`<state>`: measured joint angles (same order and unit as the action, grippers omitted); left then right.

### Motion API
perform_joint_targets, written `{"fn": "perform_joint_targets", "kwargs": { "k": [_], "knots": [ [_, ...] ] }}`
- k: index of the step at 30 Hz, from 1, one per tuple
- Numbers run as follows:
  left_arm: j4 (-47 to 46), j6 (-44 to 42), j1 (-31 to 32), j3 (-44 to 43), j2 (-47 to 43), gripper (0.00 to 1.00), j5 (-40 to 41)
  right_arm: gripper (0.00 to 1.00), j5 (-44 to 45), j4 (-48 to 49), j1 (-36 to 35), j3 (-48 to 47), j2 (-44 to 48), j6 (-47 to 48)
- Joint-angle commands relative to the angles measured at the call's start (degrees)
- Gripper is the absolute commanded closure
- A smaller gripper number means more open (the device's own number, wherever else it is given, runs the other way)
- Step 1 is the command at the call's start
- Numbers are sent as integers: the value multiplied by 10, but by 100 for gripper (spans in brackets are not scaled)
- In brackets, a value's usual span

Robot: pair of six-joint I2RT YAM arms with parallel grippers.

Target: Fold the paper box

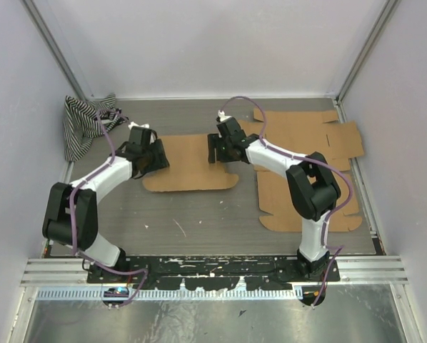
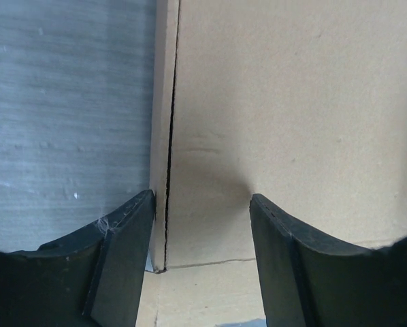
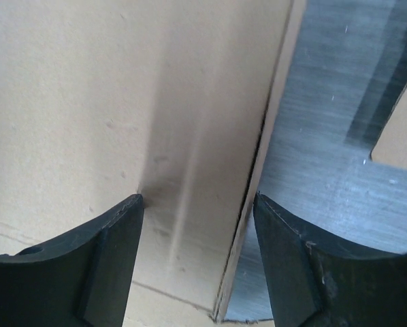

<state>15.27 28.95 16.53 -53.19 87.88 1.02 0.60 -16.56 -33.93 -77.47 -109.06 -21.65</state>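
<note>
Pincers low astride opposite cardboard edges

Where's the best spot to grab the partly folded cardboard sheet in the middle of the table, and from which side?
Grip the cardboard sheet by a narrow edge strip, the left strip or right strip, coming in from the outer side. It is partly folded, and those creased edges border bare table, so a finger can probably slide under.

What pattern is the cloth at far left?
The cloth is black-and-white striped; top external view shows it best.

Pale lilac walls around grey wood-grain table
</note>
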Motion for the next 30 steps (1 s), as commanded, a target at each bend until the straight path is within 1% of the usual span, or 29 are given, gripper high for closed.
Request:
{"fn": "perform_joint_targets", "kwargs": {
  "k": [1, 3, 5, 7, 8, 9, 10, 11, 12, 13, 15, 17, 19, 21, 25, 27, 28, 30],
  "knots": [
    [36, -25, -7, -86, 31, 34, 23, 30, 50, -16, -1, -72, -16, -6],
    [70, -26, -12, -115, 37, 32, 44, 30, 80, -33, 3, -94, -17, -6],
    [101, -27, -14, -131, 27, 30, 82, 29, 122, -48, 7, -105, 2, -5],
    [127, -32, -15, -138, -3, 27, 126, 29, 169, -58, 10, -107, 39, -2],
    [128, -35, -14, -129, -27, 25, 135, 32, 189, -48, 9, -97, 66, 0],
    [115, -36, -15, -107, -53, 12, 144, 37, 196, -24, 8, -73, 102, -1],
    [84, -32, -14, -77, -83, 1, 147, 33, 195, -7, 9, -43, 137, -15],
    [43, -23, -14, -31, -113, 2, 143, 7, 174, 20, 10, -7, 167, -24],
    [-8, -13, -14, 17, -153, 2, 123, 1, 115, 55, 12, 56, 191, -22],
    [-51, 0, -15, 57, -176, 2, 98, 0, 57, 92, 15, 94, 202, -15],
    [-116, 16, -14, 120, -199, 0, 40, 4, 3, 98, 15, 121, 195, -19],
    [-141, 17, -13, 148, -204, 7, -5, 10, -26, 102, 9, 142, 184, -26],
    [-129, 2, -12, 153, -198, 12, -12, 11, -6, 116, -7, 161, 182, -32],
    [-127, -8, -11, 153, -188, 12, -13, 12, 16, 110, -22, 160, 170, -29],
    [-120, -20, -10, 141, -168, 12, -9, 17, 32, 83, -37, 140, 144, -40],
    [-115, -22, -10, 136, -163, 12, -11, 18, 51, 66, -48, 134, 141, -46],
    [-115, -23, -9, 136, -161, 15, -13, 18, 62, 58, -54, 132, 139, -48],
    [-116, -27, -5, 135, -158, 16, -14, 18, 84, 37, -65, 125, 134, -52]
  ]
}}
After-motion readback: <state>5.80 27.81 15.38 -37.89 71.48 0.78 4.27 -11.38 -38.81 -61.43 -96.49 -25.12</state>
